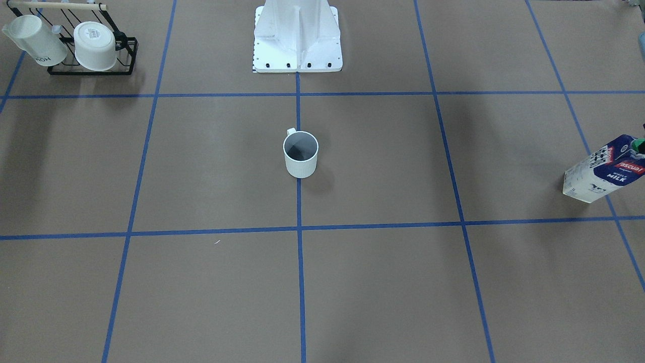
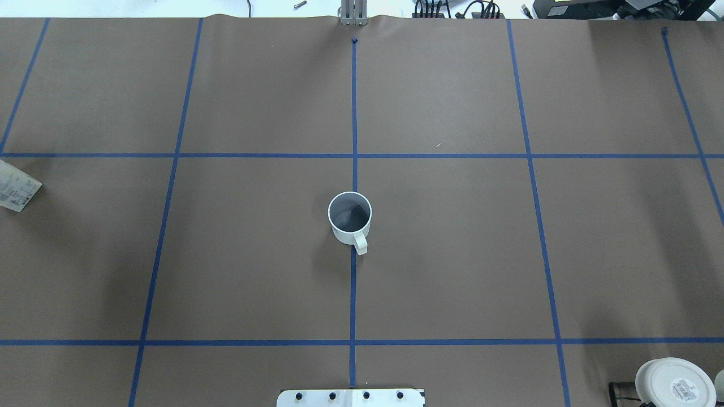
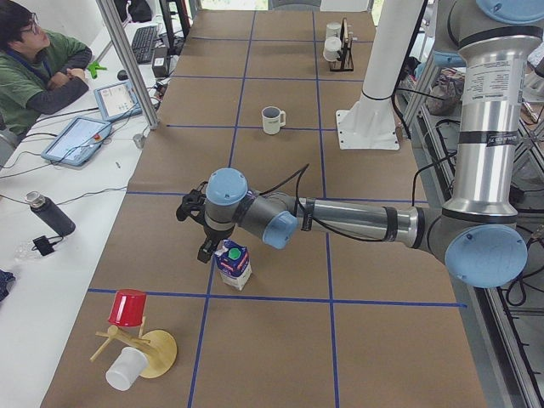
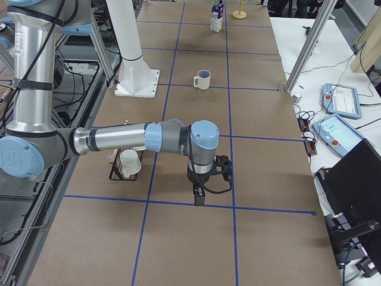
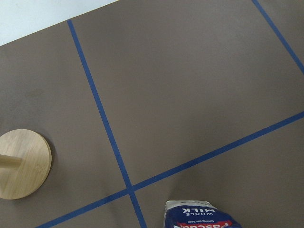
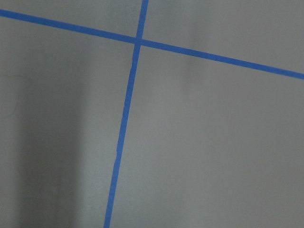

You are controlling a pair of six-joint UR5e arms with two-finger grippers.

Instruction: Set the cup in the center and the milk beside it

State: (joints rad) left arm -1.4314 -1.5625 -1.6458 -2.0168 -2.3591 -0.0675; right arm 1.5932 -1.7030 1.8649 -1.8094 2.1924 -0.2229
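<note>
The cup (image 1: 301, 154) stands upright on the blue centre tape line (image 1: 299, 201) in the middle of the brown surface; it also shows in the overhead view (image 2: 350, 217). The milk (image 1: 604, 169) stands far off at the table's left end, its corner at the overhead view's edge (image 2: 17, 192). My left gripper (image 3: 206, 249) hangs just beside the milk's (image 3: 233, 263) green cap, not around it; it is open. The left wrist view catches only the carton's top (image 5: 199, 216). My right gripper (image 4: 199, 193) points down over bare surface; it is open.
A black wire rack (image 1: 93, 70) with two other white mugs stands at the robot's right. The white robot pedestal (image 1: 297, 38) is behind the cup. A wooden mug tree (image 3: 136, 348) with a red cup stands near the milk. An operator (image 3: 34, 68) sits at the side desk.
</note>
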